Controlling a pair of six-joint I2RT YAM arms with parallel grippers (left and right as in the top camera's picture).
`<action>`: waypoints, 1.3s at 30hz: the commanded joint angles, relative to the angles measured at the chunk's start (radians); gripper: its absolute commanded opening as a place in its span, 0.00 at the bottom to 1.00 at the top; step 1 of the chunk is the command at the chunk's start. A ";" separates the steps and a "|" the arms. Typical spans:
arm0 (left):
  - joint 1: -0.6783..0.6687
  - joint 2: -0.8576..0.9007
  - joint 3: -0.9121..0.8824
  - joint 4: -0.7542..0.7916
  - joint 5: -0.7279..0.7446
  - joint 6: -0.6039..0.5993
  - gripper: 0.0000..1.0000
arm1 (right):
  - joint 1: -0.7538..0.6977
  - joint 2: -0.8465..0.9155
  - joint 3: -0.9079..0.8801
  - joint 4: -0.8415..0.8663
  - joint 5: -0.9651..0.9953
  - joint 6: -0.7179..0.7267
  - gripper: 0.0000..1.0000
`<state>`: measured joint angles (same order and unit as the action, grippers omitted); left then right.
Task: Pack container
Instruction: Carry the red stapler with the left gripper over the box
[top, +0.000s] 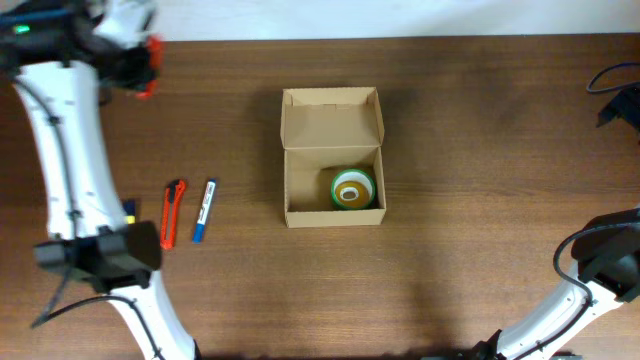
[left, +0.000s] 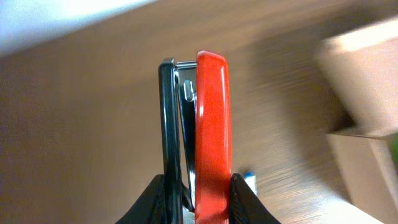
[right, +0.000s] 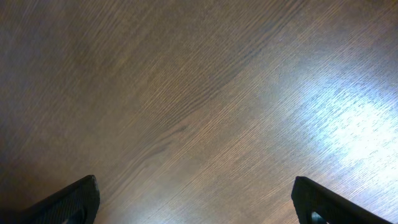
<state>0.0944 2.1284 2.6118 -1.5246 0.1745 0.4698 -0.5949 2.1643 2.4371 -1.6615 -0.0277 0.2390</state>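
Observation:
The container (top: 332, 125), a tan cardboard box with its flap lid open toward the back, stands at the table's middle. A green and yellow tape roll (top: 352, 189) lies inside it at the front right. My left gripper (top: 146, 68) is at the far back left, well away from the box, shut on a red and black stapler (left: 211, 124) that stands up between the fingers (left: 199, 202). A blurred corner of the container (left: 367, 68) shows at the right in the left wrist view. My right gripper (right: 196, 199) is open and empty over bare wood at the front right.
A red utility knife (top: 174, 212) and a blue and white marker (top: 204, 210) lie side by side left of the box. The marker's tip (left: 249, 175) shows beside the left fingers. Black cables (top: 615, 85) lie at the far right edge.

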 joint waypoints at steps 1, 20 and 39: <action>-0.141 -0.009 0.095 -0.038 0.026 0.153 0.02 | -0.001 -0.028 -0.003 0.000 0.005 0.001 0.99; -0.601 -0.009 0.054 -0.101 -0.141 -0.097 0.02 | -0.001 -0.028 -0.003 0.000 0.006 0.001 0.99; -0.746 0.000 -0.138 -0.146 -0.564 -0.994 0.02 | -0.001 -0.028 -0.003 0.000 0.005 0.001 0.99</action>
<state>-0.6506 2.1284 2.5404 -1.6787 -0.3351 -0.4137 -0.5949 2.1643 2.4371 -1.6615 -0.0280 0.2386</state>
